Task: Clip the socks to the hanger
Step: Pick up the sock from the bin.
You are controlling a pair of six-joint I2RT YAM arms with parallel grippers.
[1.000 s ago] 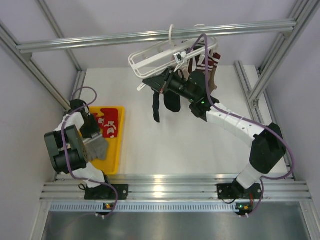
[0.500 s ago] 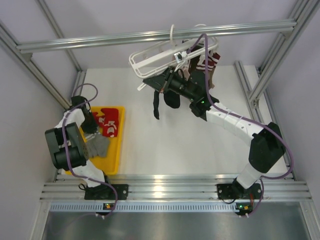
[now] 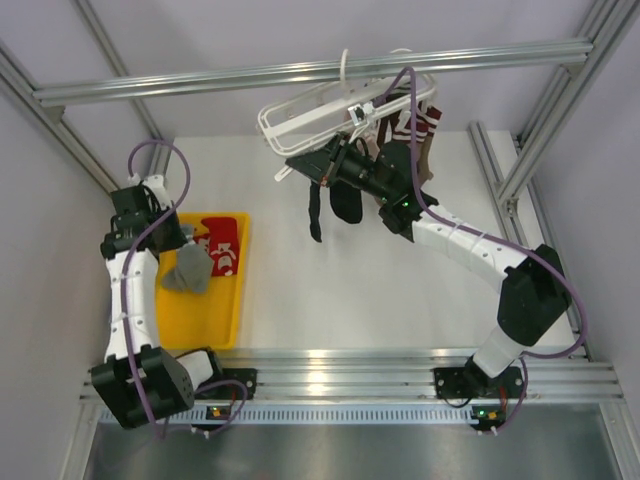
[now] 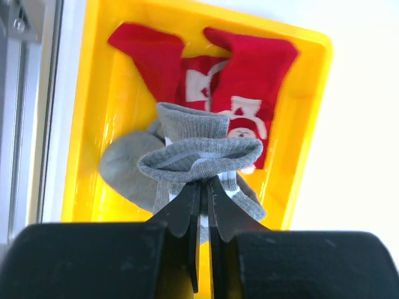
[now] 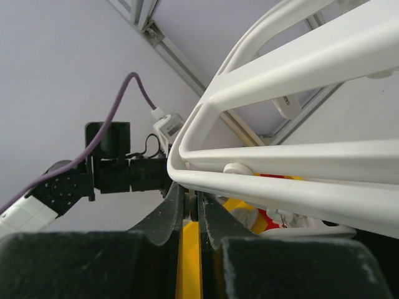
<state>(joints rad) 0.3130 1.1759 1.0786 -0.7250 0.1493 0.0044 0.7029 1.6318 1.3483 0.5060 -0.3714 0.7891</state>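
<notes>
My left gripper (image 4: 204,187) is shut on the cuff of a grey sock (image 4: 198,154) and holds it lifted above the yellow tray (image 4: 100,93). Two red socks with white markings (image 4: 240,87) lie in the tray. In the top view the left gripper (image 3: 180,255) carries the grey sock (image 3: 190,272) over the tray. The white hanger (image 3: 300,112) hangs from the top bar at the back. My right gripper (image 5: 194,200) is shut on a small white clip peg under the hanger frame (image 5: 280,156); it also shows in the top view (image 3: 298,165).
Dark socks (image 3: 316,212) dangle from the hanger's clips, and brown and white socks (image 3: 415,130) hang at its right end. The yellow tray (image 3: 232,300) sits at the table's left. Aluminium frame posts stand at both sides and a rail runs along the front.
My left arm has risen and stretched out, lifting the grey sock up from the tray. The right arm and the hanger have stayed in place.
</notes>
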